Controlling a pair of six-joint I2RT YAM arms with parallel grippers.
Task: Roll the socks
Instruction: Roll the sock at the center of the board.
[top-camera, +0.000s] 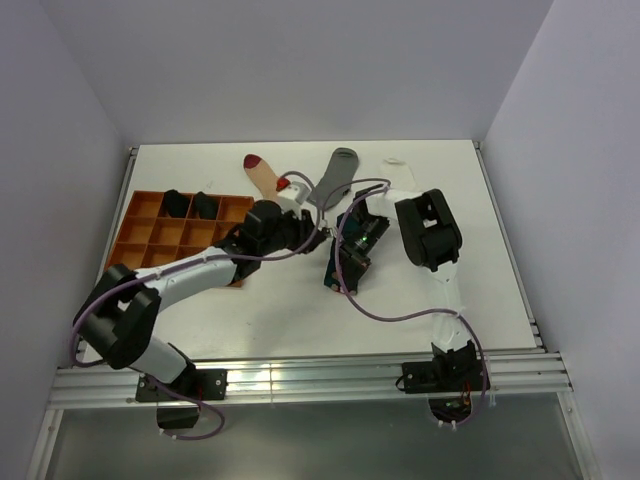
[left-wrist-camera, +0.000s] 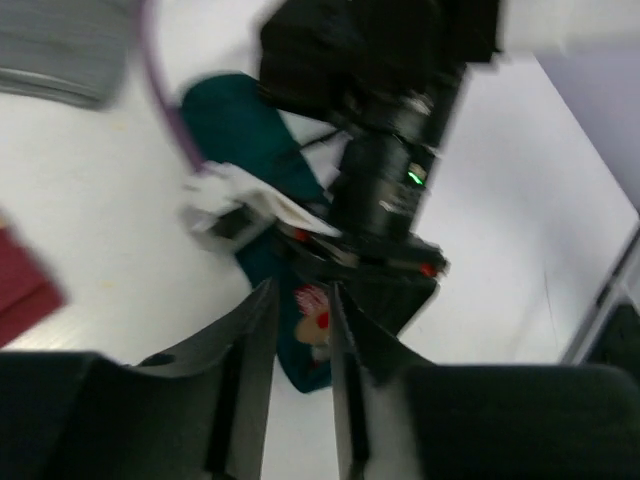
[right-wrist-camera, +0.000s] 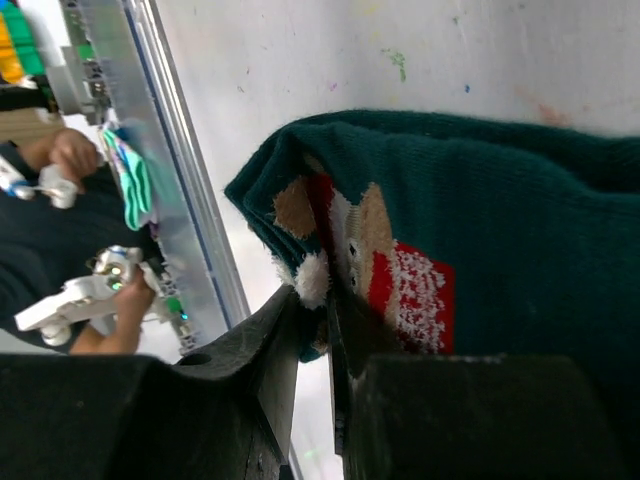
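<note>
- My right gripper (right-wrist-camera: 313, 300) is clenched on the edge of the teal sock (right-wrist-camera: 520, 220).
- My left gripper (left-wrist-camera: 300, 292) hangs by that sock, jaws narrow; I cannot tell whether it grips.

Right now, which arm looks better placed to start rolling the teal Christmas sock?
Right. The right gripper pinches the edge of the teal sock; the left gripper hovers above it, blurred, no hold visible.

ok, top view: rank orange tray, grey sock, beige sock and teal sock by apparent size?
1. orange tray, clearly largest
2. grey sock
3. beige sock, partly covered, so it may really match the grey one
Unranked: teal sock, mostly covered, so its size can't be judged.
</note>
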